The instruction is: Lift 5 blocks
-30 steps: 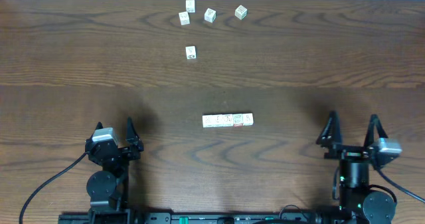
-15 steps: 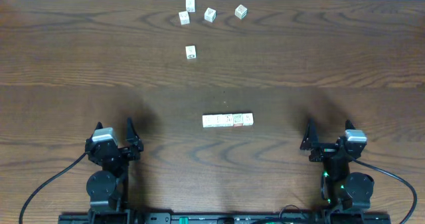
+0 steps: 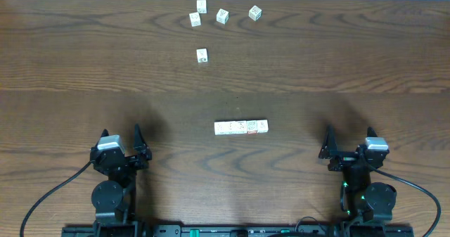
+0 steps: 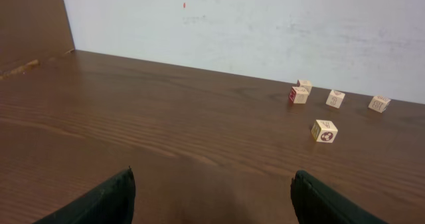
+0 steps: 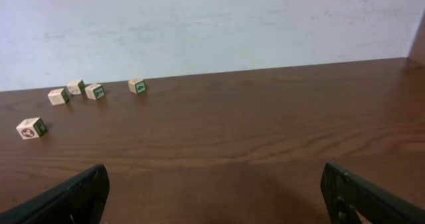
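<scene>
Row of blocks: white cubes set face to face in one straight line at the table's middle, running left to right, with small red and greenish marks on their tops. The seams are too fine to count the cubes with certainty. The row lies between the two arms and ahead of them, apart from both.

Loose blocks: one lies alone beyond the row, toward the far edge. Four more lie near that edge, two close together and two spaced out to their right. None of the four touches another as far as the overhead view shows. In the left wrist view the lone cube shows a dark round mark on its near face. In the right wrist view the same cube shows a red mark.

Left gripper: at the near edge, left of the row, jaws spread wide and holding nothing; bare wood shows between its fingers.

Right gripper: at the near edge, right of the row, jaws likewise spread wide and holding nothing, with its fingers at the frame's lower corners.

Table: dark wood grain. Wall: pale, behind the far edge.
</scene>
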